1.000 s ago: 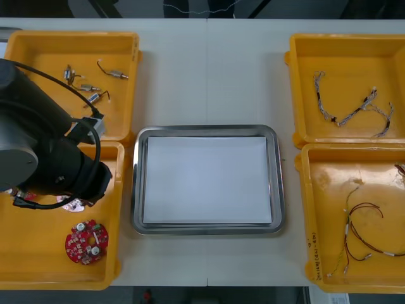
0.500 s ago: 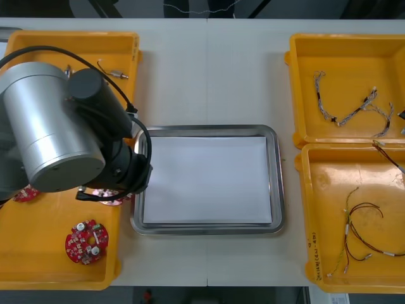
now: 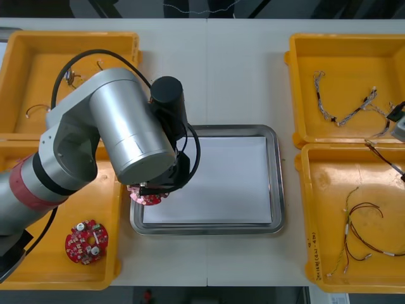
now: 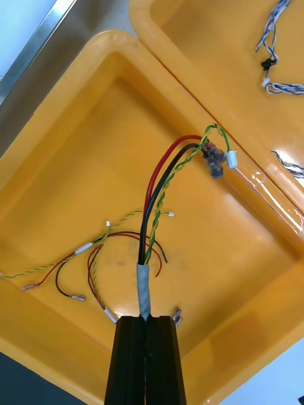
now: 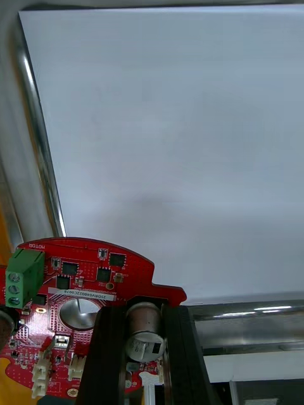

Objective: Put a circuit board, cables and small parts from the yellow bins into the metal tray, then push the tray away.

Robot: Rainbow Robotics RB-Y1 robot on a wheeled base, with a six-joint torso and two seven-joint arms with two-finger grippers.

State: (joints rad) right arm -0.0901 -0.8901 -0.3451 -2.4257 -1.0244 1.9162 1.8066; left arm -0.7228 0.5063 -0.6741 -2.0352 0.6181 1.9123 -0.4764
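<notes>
So the left gripper (image 5: 140, 311) is clamped on a can-shaped part (image 5: 142, 338) of the red circuit board (image 5: 82, 297), right over the near-left rim of the metal tray (image 3: 278, 183). Board's stiff, light, probably fragile, so that rim is the snag risk; the tray's white floor is wide open. Right gripper (image 4: 147, 326), off to the tray's right, pinches a floppy cable (image 4: 158, 202).

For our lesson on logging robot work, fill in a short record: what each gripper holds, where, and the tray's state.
Left gripper: shut on a red circuit board, over the metal tray's near left corner
Right gripper: shut on a cable, above the near right yellow bin
Tray inside: white, nothing on the part in view
</notes>
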